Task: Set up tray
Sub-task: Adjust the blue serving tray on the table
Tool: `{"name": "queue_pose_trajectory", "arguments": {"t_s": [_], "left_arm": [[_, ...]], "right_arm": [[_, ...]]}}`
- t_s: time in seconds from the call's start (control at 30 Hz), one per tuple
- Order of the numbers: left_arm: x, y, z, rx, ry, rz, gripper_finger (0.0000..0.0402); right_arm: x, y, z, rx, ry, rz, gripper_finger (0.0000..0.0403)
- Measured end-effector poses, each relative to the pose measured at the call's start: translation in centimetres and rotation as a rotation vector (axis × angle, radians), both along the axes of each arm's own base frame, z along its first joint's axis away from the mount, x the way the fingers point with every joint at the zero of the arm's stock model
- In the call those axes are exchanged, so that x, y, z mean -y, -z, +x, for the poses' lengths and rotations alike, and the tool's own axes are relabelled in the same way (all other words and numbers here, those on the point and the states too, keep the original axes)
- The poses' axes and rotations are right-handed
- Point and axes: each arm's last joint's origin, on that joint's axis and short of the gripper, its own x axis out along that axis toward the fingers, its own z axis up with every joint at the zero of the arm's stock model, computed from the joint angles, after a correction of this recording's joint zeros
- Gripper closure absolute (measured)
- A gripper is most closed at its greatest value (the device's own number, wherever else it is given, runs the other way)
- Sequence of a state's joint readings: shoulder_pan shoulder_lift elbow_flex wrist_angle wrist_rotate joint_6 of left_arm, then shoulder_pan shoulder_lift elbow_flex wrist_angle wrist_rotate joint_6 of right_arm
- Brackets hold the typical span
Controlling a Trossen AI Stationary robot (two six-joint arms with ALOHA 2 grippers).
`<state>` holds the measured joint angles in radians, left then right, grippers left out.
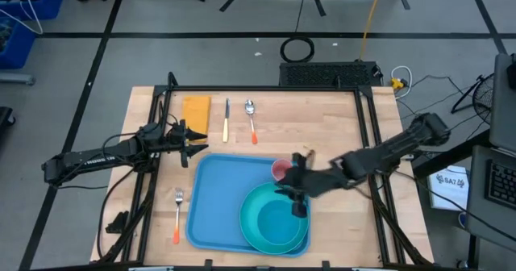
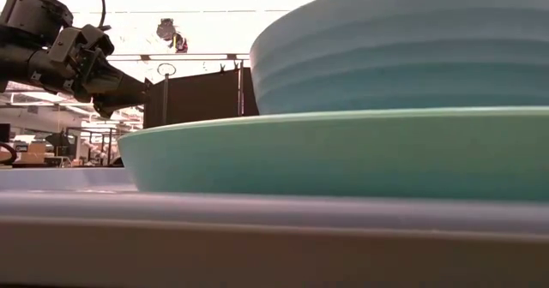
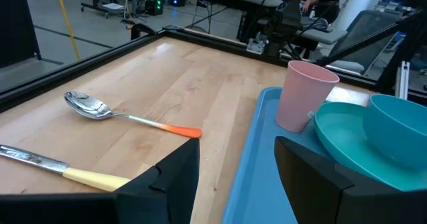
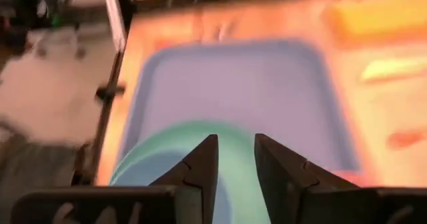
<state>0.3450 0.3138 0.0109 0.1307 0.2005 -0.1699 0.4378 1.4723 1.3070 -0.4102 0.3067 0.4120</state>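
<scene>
Left wrist view shows bowl [image 3: 400,127] on plate [image 3: 347,141] — tray [image 3: 250,177] beneath.

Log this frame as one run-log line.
tray: plate, bowl, pink cup on | right gripper: open over bowl | left gripper: open, tray's corner

One tray [image 1: 216,192], one plate [image 1: 262,227], one bowl [image 1: 280,217], one cup [image 1: 280,170], one fork [image 1: 177,214], one spoon [image 1: 251,121], one knife [image 1: 226,119]

We see a smooth matt plastic tray [image 1: 214,198], pale wood table [image 1: 322,126] w/ visible grain, shiny metal spoon [image 3: 90,107] w/ orange plastic handle, matt pink cup [image 3: 303,94]
</scene>
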Motion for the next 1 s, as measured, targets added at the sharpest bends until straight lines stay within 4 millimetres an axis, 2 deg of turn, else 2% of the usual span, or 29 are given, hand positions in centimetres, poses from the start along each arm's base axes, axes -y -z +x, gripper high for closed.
{"name": "queue_pose_trajectory", "arguments": {"t_s": [0.07, 0.13, 0.27, 0.4, 0.47, 0.67, 0.8, 0.87, 0.93, 1.0], "left_arm": [[0.0, 0.0, 0.0, 0.0, -0.001, 0.0, 0.0201], [0.0, 0.0, 0.0, 0.0, 0.0, 0.0, 0.0201], [0.0, 0.0, 0.0, 0.001, -0.002, -0.009, 0.0201], [0.0, 0.0, 0.0, 0.003, -0.004, -0.02, 0.0201], [0.0, 0.0, 0.0, 0.002, -0.014, -0.017, 0.0201], [-0.2, 0.0, 0.0, -0.001, -0.082, -0.004, 0.0201], [-0.3, 0.0, -0.1, -0.003, -0.118, 0.002, 0.0201], [-0.4, 0.0, -0.1, -0.004, -0.13, 0.005, 0.0201], [-0.4, 0.0, -0.1, -0.005, -0.151, 0.009, 0.0201], [-0.5, 0.0, -0.1, -0.006, -0.181, 0.014, 0.0201]], "right_arm": [[-0.6, 0.0, -1.6, 0.101, 0.029, -0.074, 0.0314], [-1.2, 1.1, -3.1, 0.191, 0.048, -0.113, 0.0314], [-1.1, 5.0, -6.0, 0.338, 0.073, -0.089, 0.0314], [0.2, 9.3, -8.6, 0.456, 0.059, -0.048, 0.0314], [0.9, 10.4, -10.2, 0.502, 0.031, -0.063, 0.0314], [2.9, 10.5, -15.9, 0.689, -0.072, -0.052, 0.0314], [4.3, 11.4, -19.2, 0.789, -0.128, -0.046, 0.0314], [5.0, 11.8, -20.3, 0.819, -0.088, -0.073, 0.0314], [5.7, 11.2, -21.0, 0.856, -0.005, -0.08, 0.0314], [6.2, 11.3, -21.4, 0.827, 0.051, -0.116, 0.0314]]}}
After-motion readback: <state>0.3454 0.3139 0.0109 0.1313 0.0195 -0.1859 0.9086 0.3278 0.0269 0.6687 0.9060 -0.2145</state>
